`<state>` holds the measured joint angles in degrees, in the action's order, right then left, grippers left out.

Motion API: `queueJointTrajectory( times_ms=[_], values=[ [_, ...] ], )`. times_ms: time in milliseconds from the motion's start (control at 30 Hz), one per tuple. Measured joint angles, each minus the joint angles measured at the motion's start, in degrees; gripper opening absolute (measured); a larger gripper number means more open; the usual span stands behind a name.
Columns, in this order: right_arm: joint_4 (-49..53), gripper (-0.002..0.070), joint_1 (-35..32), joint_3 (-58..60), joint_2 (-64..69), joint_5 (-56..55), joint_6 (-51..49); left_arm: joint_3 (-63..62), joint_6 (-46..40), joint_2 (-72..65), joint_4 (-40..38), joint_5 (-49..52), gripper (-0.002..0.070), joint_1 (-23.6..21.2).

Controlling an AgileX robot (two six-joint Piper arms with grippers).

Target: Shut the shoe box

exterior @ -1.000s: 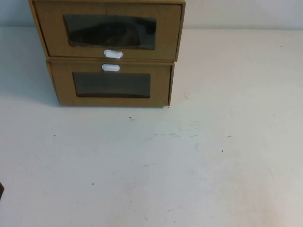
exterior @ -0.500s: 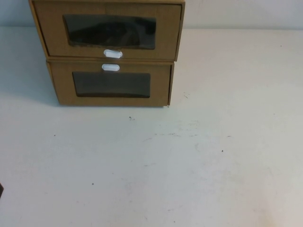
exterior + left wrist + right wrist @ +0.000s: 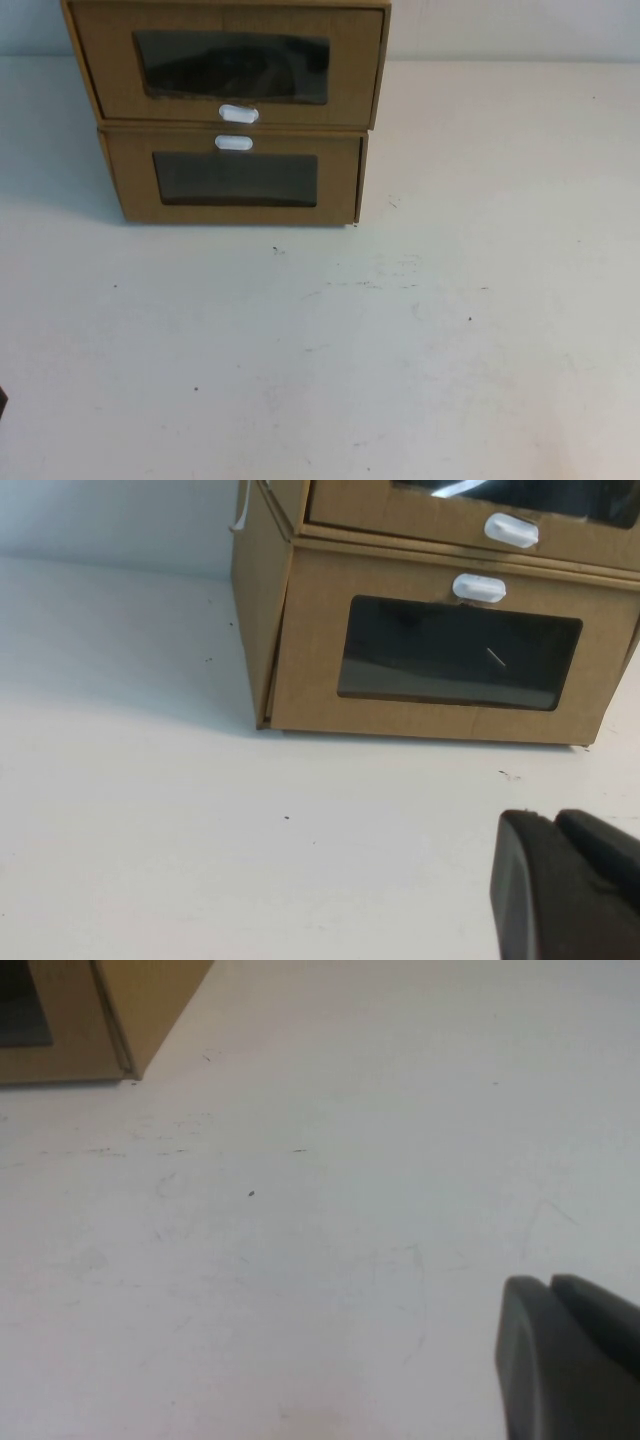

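Left gripper (image 3: 550, 825): low over the bench on the near side, facing the fronts of the two stacked boxes and apart from them; its two dark fingers lie together with no gap showing, holding nothing.
Shoe box (image 3: 110, 65): upper one of the stack, at the far edge of the bench, left of middle. It has a dark window in the front and a white tab (image 3: 239, 114) at the bottom edge of that front.
Drawer state: I cannot tell how far it is pulled out; it looks at most a little proud of its sleeve.
Lower box (image 3: 130, 185): same cardboard, with its tab above the window; it carries the shoe box.
Right gripper (image 3: 548, 1285): over bare bench, off the right front corner of the stack and well apart from it; also closed on nothing.
Handling: likely light, thin cardboard, stiff at the edges but soft around the window. The stack may slide back under a push.
Where to press: flat on the cardboard beside or below the window, near the tab, not on the film.
Bench (image 3: 450, 330): white, matt, with scuffs and dark specks.
Room: pale wall behind the far edge.
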<state>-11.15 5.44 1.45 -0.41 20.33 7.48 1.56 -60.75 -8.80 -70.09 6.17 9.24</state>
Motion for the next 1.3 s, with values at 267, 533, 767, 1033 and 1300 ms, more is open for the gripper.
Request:
queueJointTrajectory(
  times_ms=[267, 533, 767, 1033, 1300],
  values=[
    [-0.23, -0.0013, 0.00, 0.09, 0.00, 0.00, 0.00, 0.00, 0.00, 0.00, 0.00, -0.17, -0.0002, 2.27],
    [-0.23, -0.0013, 0.00, 0.09, 0.00, 0.00, 0.00, 0.00, 3.28, 0.24, 9.96, -7.48, -0.0002, 2.59],
    [-0.31, -0.0013, 0.00, 0.09, -0.10, 0.00, 0.00, 0.00, 22.17, 3.71, 36.16, -6.17, -0.0002, -0.11],
    [-0.31, -0.0013, 0.00, 0.09, -0.10, 0.00, 0.00, 0.00, 37.47, 5.18, 57.39, -0.86, -0.0002, -0.74],
    [-0.35, -0.0013, 0.00, 0.09, -0.10, 0.00, 0.00, 0.00, 53.03, 9.29, 71.46, 12.32, -0.0002, -4.86]
  ],
)
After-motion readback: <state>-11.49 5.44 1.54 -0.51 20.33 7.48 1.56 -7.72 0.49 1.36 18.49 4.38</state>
